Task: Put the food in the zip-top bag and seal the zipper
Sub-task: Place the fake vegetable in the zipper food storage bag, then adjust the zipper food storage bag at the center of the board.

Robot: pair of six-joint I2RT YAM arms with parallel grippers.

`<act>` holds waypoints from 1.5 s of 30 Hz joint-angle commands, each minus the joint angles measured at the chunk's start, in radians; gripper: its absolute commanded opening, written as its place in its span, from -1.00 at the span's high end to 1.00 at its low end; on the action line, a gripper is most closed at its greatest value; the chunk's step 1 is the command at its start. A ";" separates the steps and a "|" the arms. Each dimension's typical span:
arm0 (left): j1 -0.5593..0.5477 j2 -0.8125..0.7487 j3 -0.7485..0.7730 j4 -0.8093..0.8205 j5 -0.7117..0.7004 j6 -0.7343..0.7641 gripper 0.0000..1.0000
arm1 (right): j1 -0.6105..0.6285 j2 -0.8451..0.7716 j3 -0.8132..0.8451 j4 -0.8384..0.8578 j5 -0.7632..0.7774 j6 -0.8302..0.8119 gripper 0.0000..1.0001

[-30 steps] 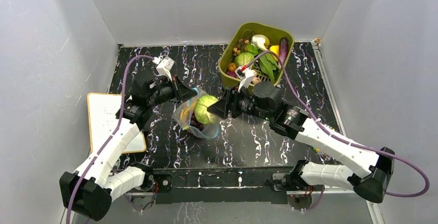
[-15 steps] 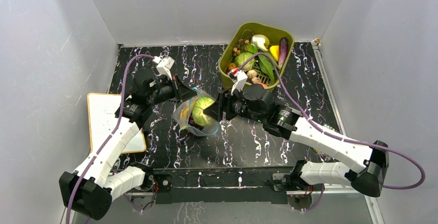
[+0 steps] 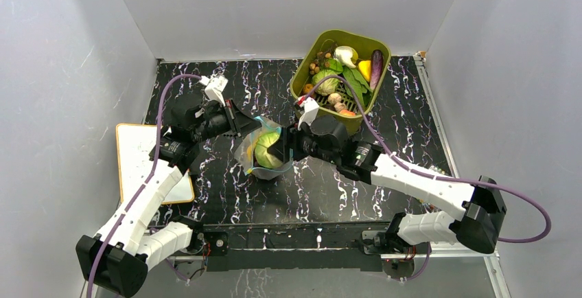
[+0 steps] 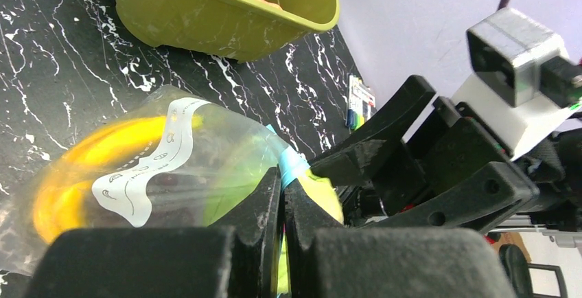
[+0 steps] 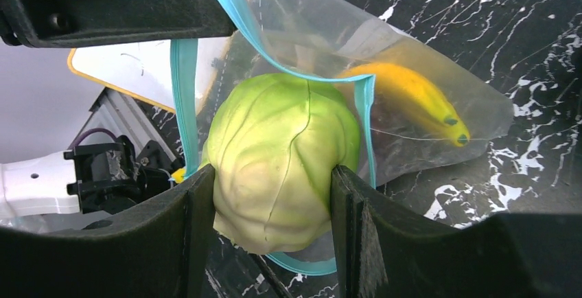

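The clear zip-top bag (image 3: 255,155) lies mid-table with its mouth held open; it also shows in the left wrist view (image 4: 158,167) and the right wrist view (image 5: 412,71). My left gripper (image 3: 248,126) is shut on the light blue zipper (image 4: 294,167) at the bag's rim. My right gripper (image 3: 278,150) is shut on a green cabbage (image 5: 281,154) and holds it partly inside the bag's mouth, ringed by the zipper (image 5: 184,99). A yellow banana (image 5: 412,99) lies inside the bag.
The olive-green tub (image 3: 341,64) at the back right holds more toy food: an eggplant (image 3: 376,59), a mushroom (image 3: 345,55), a second cabbage, leaves. A white board (image 3: 137,154) lies at the left table edge.
My right gripper has moved down with the cabbage, further into the bag's open mouth. The left gripper keeps its hold on the zipper edge.
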 commanded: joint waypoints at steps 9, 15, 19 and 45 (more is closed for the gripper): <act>-0.002 -0.053 -0.013 0.077 0.047 -0.098 1.00 | 0.020 0.081 -0.012 0.280 0.089 0.160 0.27; -0.003 -0.060 -0.025 0.098 0.023 -0.111 1.00 | 0.025 0.173 0.128 0.117 0.099 0.144 -0.24; -0.003 -0.053 -0.011 0.076 0.017 -0.085 1.00 | 0.025 0.178 0.285 -0.168 0.159 0.031 -0.50; -0.003 -0.055 0.008 0.028 -0.050 -0.038 1.00 | 0.024 0.138 0.156 -0.222 0.125 0.078 0.08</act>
